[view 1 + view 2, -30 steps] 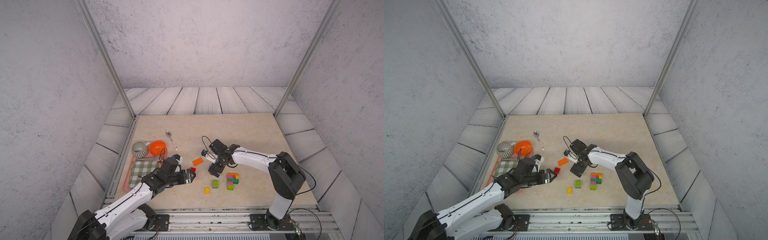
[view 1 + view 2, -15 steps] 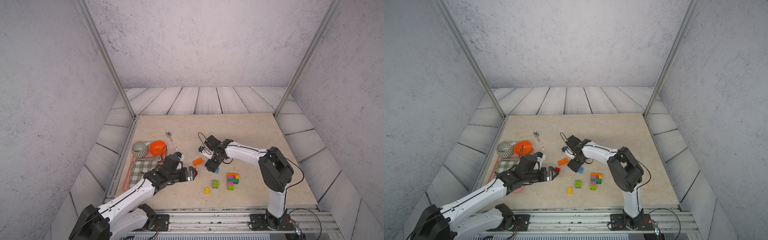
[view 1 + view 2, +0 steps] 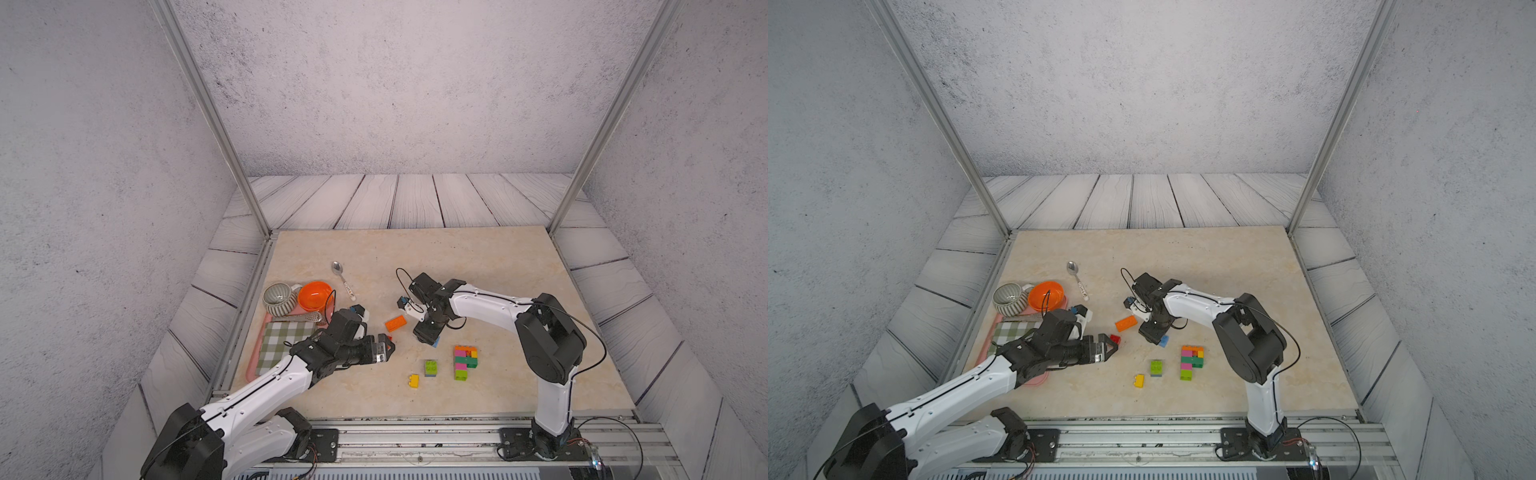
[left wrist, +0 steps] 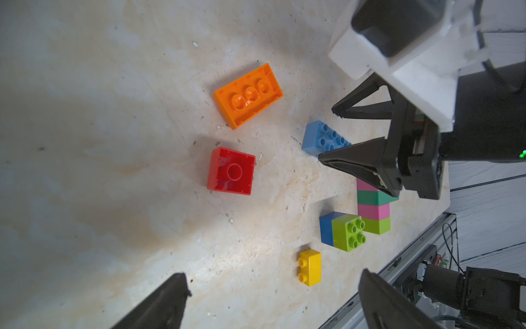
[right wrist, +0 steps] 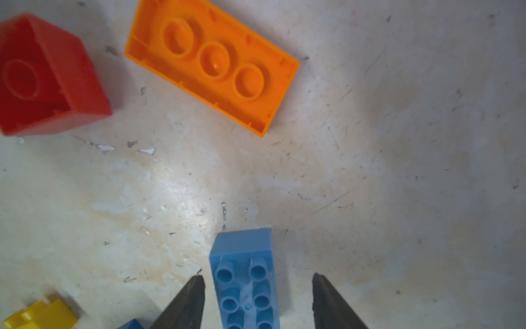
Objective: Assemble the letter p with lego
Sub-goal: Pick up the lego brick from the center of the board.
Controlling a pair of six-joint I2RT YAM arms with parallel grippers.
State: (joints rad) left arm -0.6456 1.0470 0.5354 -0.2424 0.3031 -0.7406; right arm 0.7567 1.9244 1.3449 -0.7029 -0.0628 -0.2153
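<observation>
Studs top the oblong blue brick (image 5: pixel 244 279) between right claw's (image 5: pixel 257 276) parted tips, seemingly untouched; left claw (image 4: pixel 274 275) spread.

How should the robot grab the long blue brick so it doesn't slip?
Pinch the blue brick across its two long smooth sides, coming straight down from above. It lies flat with its studs up, so those sides are the narrow way across and easy to squeeze. The right gripper straddles it that way, with its jaws not yet tight on both sides.
</observation>
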